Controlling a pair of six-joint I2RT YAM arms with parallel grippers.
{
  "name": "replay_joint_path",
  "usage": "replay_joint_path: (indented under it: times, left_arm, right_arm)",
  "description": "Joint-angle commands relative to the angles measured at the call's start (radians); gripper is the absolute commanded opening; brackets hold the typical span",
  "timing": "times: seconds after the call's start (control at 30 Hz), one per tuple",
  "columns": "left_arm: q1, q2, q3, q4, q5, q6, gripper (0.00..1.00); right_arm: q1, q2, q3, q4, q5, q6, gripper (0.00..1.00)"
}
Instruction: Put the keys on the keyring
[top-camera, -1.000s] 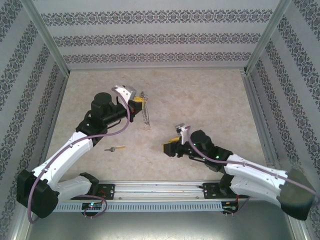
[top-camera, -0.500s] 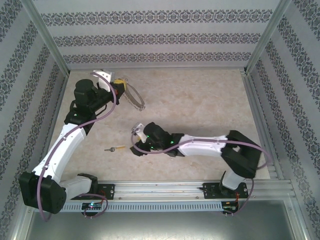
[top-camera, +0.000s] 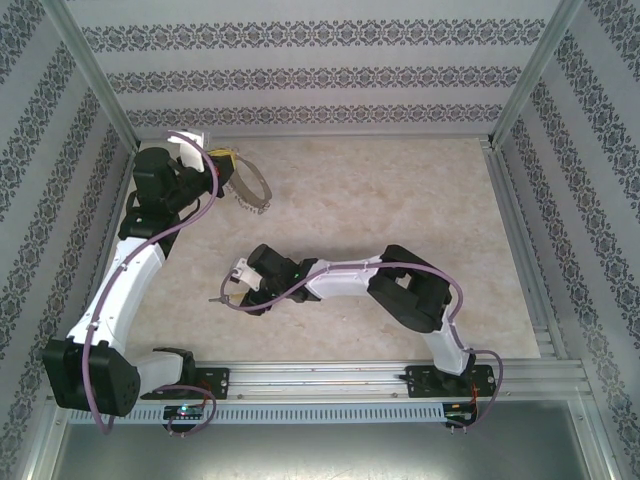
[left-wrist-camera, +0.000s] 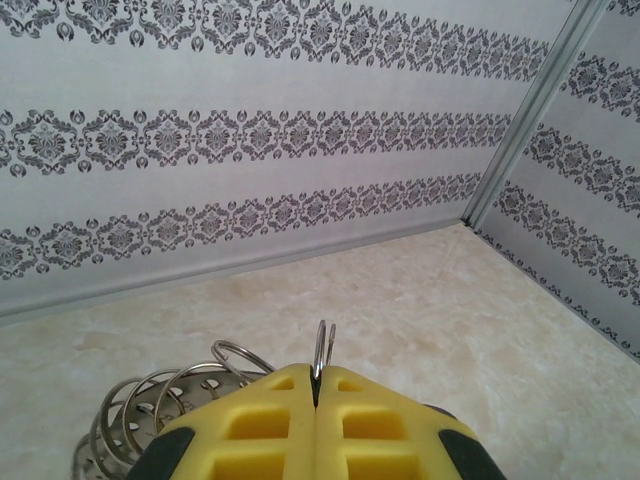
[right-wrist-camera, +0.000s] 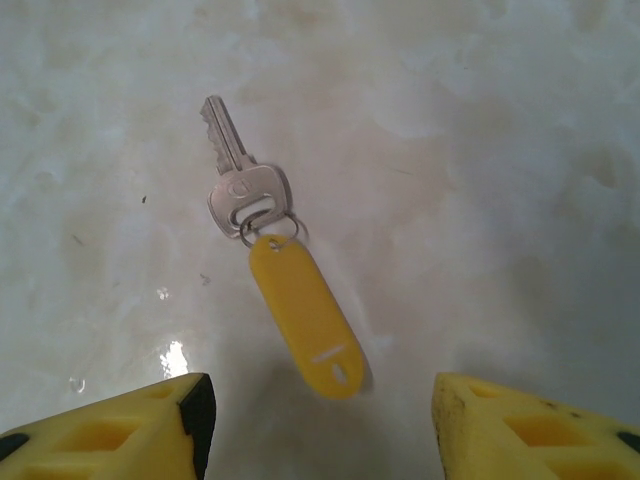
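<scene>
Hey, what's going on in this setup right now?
Two robot arms are working on getting a key onto a keyring. The left gripper has its jaws shut on the coiled metal keyring, holding it near the back left corner. The right gripper hovers with jaws open over the key, which lies flat on the table with a yellow tag attached. The key is not yet picked up.

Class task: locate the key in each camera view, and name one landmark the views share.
Top external: key lower left of centre, at the right arm's tip.
Right wrist: key upper centre, yellow tag attached, beyond the open right fingers.
Left wrist: faces the wall; left fingers pinch the keyring.
Shared landmark: beige marbled table.
</scene>
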Motion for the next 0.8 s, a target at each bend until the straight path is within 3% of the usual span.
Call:
replay_joint_path:
  times: [0.0,0.27,0.67,0.77]
  left_arm:
    - [0.018,0.008,0.058,0.019,0.036,-0.019,0.00]
    - [0.025,0.016,0.076,0.008,0.047,-0.016,0.00]
    - [0.031,0.020,0.078,0.007,0.068,-0.030,0.00]
    - [0.032,0.022,0.080,-0.008,0.084,-0.040,0.00]
  right_arm:
    - [0.011,0.039,0.063,-0.030,-0.057,-0.045,0.60]
    - [0.011,0.120,0.137,-0.046,-0.087,-0.051,0.54]
    - [0.006,0.091,0.099,-0.039,-0.126,-0.031,0.05]
    - [-0.009,0.038,0.033,-0.030,-0.125,-0.016,0.00]
